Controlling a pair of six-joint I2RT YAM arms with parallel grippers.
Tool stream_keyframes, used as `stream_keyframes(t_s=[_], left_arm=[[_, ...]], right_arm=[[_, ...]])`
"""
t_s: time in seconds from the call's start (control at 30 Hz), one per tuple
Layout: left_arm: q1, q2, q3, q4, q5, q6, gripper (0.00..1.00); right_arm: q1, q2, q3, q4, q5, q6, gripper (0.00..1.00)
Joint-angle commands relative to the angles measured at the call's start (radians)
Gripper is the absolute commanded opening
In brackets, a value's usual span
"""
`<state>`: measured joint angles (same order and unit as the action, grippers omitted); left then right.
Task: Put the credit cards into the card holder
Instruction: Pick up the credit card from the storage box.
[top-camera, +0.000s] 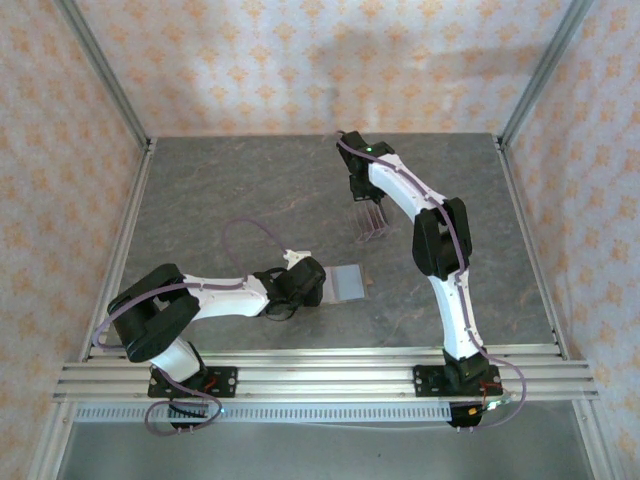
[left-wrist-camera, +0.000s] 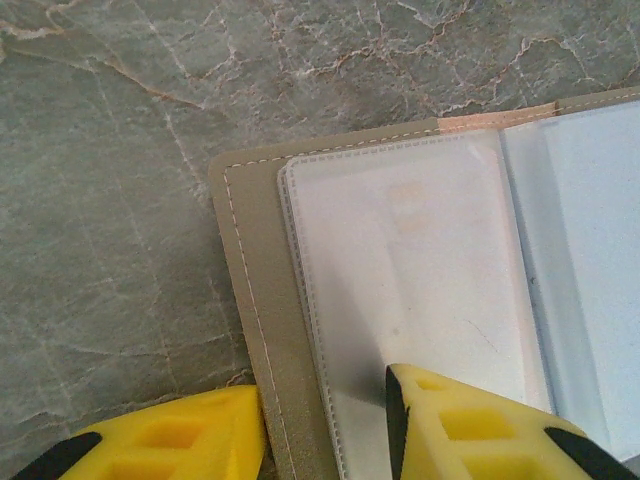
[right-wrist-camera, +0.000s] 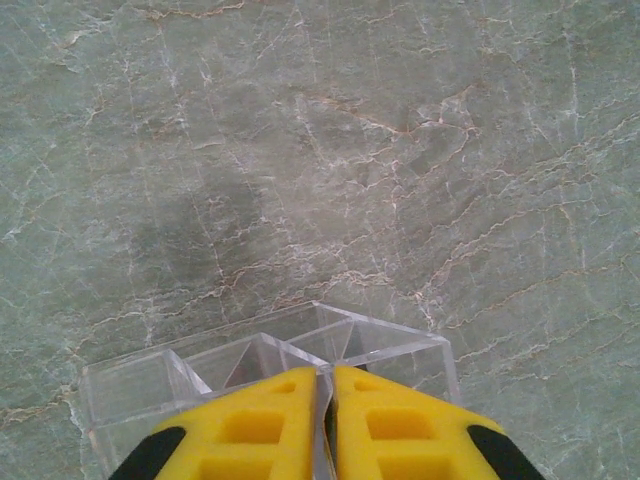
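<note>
The card holder (left-wrist-camera: 400, 300) lies open and flat on the bench (right-wrist-camera: 300, 150), just ahead of my left arm, its clear sleeve facing up. My left hand (left-wrist-camera: 322, 390) is partly spread and straddles the holder's near edge. One finger sits over the sleeve and the other is off the tan border, so it is pinning rather than pinching. I'd keep that pressure steady so the holder can't slide when a card arrives.

My right arm reaches well out over the clear rack (right-wrist-camera: 130, 385), with the wrist turned down. The right hand (right-wrist-camera: 325, 372) is pressed almost together above a divider. I can't tell whether a card sits in that thin slit. From overhead, thin dark streaks in the rack look like the credit cards (top-camera: 372, 222).

To do this step well, I judge the lift should go straight up, clear of the rack walls. Then the card should come to the sleeve mouth at a low slant.
</note>
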<state>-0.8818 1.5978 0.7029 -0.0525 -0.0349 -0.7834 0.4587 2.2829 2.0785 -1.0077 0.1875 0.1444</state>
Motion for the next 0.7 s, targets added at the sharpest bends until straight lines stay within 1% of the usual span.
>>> stream_keyframes(t_s=[0.0, 0.2, 0.67], left_arm=[[-0.001, 0.087, -0.034, 0.074, 0.05, 0.003, 0.38], [-0.002, 0.085, -0.036, 0.072, 0.05, 0.003, 0.37], [0.0, 0.085, -0.038, 0.074, 0.05, 0.001, 0.37]], right_arm=[[-0.008, 0.016, 0.043, -0.038, 0.027, -0.009, 0.12], [-0.009, 0.023, 0.051, -0.046, 0.024, -0.01, 0.1], [-0.014, 0.036, 0.06, -0.051, 0.016, -0.009, 0.11]])
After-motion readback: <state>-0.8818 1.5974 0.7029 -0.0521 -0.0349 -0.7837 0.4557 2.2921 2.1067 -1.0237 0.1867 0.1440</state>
